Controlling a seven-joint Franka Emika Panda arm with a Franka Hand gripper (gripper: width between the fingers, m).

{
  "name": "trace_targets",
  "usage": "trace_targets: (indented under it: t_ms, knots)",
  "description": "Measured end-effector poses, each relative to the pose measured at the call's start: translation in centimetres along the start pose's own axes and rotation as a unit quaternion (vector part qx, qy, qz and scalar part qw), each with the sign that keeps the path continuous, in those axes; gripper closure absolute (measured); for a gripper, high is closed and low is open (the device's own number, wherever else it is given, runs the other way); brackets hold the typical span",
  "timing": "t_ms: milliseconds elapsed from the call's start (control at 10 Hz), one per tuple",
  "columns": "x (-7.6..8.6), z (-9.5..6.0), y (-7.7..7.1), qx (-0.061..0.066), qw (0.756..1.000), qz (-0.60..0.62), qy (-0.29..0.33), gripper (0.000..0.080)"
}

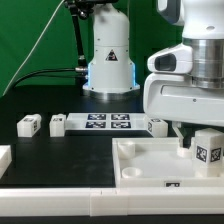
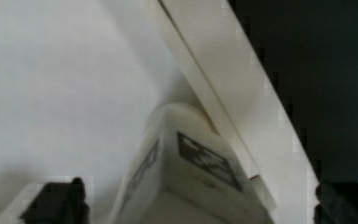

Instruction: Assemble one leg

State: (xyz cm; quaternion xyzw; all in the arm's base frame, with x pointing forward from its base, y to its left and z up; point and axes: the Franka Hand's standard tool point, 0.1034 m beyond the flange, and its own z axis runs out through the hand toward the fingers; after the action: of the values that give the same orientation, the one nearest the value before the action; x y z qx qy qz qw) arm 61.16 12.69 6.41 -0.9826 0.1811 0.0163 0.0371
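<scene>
On the black counter (image 1: 40,145), two loose blocks (image 1: 29,124) and the marker board (image 1: 108,123) lie well apart from the white panel (image 1: 150,165), where the leg (image 1: 207,150) stands upright in the corner socket at the exterior view's right, between the fingers of the spread hand (image 1: 196,141), which pinches nothing.

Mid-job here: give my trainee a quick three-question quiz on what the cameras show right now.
1. True or false: the gripper is clamped shut on the leg.
2. In the exterior view, the marker board lies: A) inside the panel; B) on the black table behind the panel; C) under the arm's base.
3. How many loose legs lie to the exterior view's left of the marker board?

Key:
1. False; the fingers stand apart, open.
2. B.
3. Two: and.
</scene>
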Motion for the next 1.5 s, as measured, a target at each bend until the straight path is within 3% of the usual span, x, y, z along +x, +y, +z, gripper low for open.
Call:
trace_targets:
  t_ms: [300,600,900,1200,1500]
  knots:
    - [0.10,0.11,-0.18,0.000,0.983,-0.185,0.006,0.0151]
    - [0.31,0.04,0.00,-0.012,0.950,-0.311,0.009,0.0151]
    - [0.41,0.04,0.16,-0.013,0.951,-0.310,0.009,0.0507]
    - [0.43,0.08,0.24,-0.013,0.957,-0.291,0.009,0.0507]
    - [0.72,0.09,0.47,-0.005,0.996,-0.091,0.017,0.0507]
